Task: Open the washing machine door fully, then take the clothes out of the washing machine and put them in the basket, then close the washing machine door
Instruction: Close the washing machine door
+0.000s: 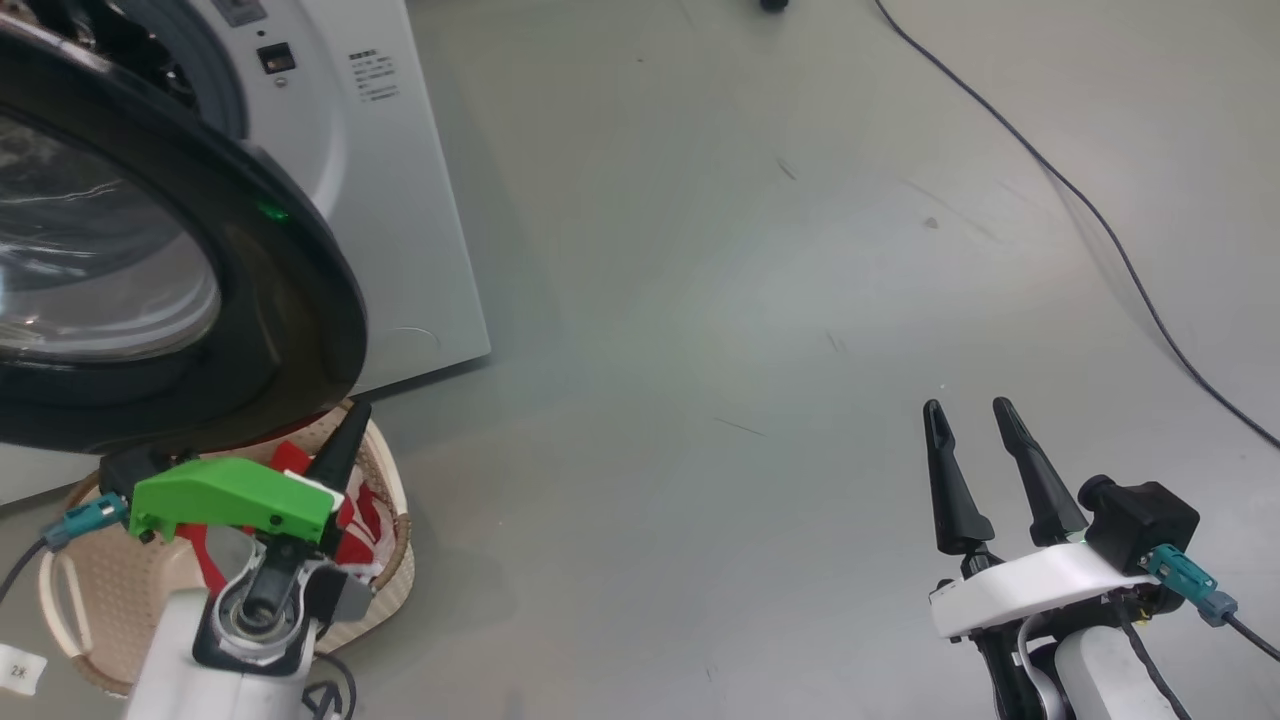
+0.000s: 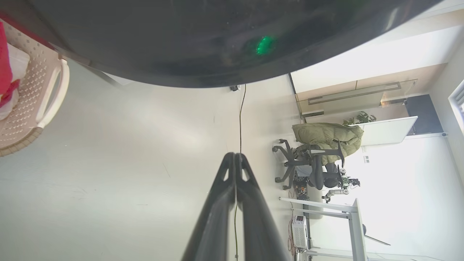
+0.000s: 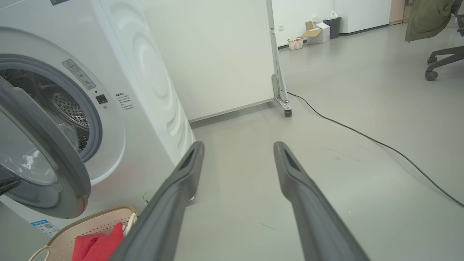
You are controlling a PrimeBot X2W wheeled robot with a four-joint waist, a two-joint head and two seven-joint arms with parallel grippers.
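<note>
One washing machine [image 1: 400,200] stands far left, and its one door [image 1: 300,300] is open, swung toward the near side. One basket [image 1: 405,540] sits on the floor below the door and holds one red bundle of clothes [image 1: 355,520]. The left gripper [image 1: 350,415], closed and empty, is the nearer: it points up at the door's lower right rim, just beside it. The right gripper [image 1: 968,408], open and empty, stands well apart to the right. Judgement: only the door closing remains.

Basket [image 1: 404,545] — partly hidden (under door [image 1: 300,300])
</note>
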